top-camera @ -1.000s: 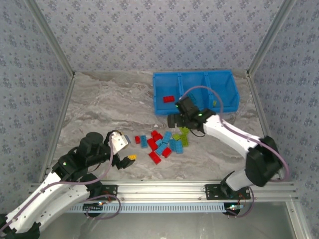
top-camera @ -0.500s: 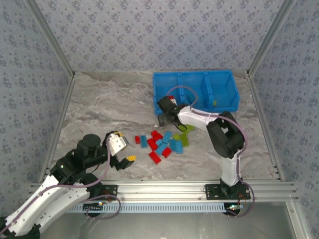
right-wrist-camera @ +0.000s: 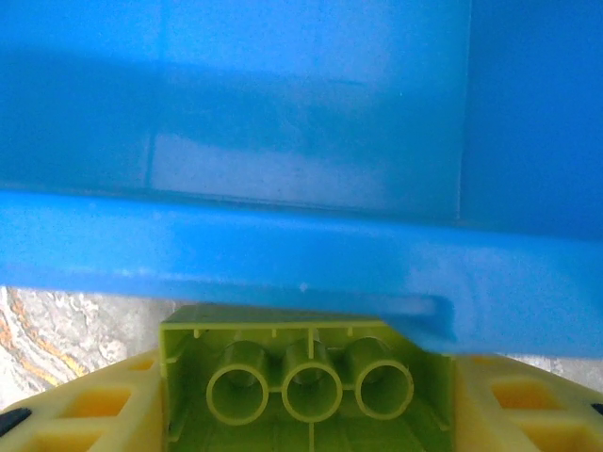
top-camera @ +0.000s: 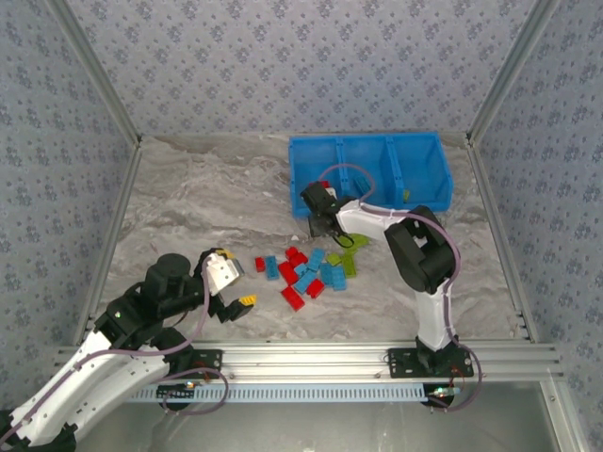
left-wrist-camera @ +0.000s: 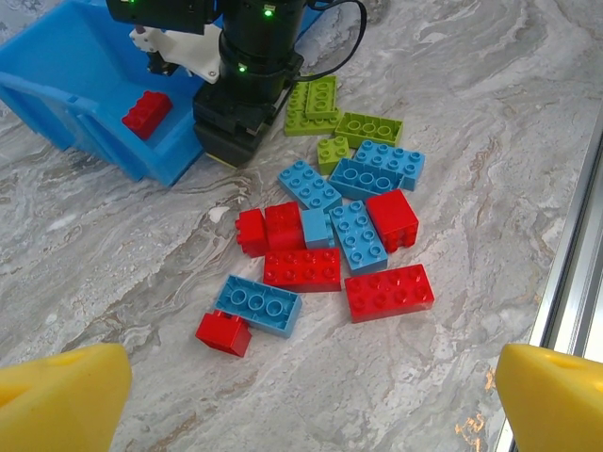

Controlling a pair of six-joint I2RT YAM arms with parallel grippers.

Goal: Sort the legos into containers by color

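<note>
Hovering lower left in top view, left gripper (top-camera: pixel 237 279) is gaping, empty. Right gripper (top-camera: pixel 320 222) is nosing near-left corner of bright blue plastic three-compartment bin (top-camera: pixel 369 138), above pile of small red, light-blue, yellow-green studded bricks (top-camera: pixel 306 271). Versus earlier frame, right arm is folding further left, jaws narrowing.
Left wrist: red studded brick (left-wrist-camera: pixel 146 111) is lying in left compartment.
Right wrist: yellow fingers (right-wrist-camera: pixel 141 414) are clamping yellow-green brick (right-wrist-camera: pixel 306 381), long axis parallel to bin wall straight ahead; its compartment probably rightward.

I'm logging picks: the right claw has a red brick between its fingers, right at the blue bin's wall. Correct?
Not red: the brick in the right claw is yellow-green, as the right wrist view shows, with its hollow underside facing the camera. It is indeed right at the blue bin wall.
</note>
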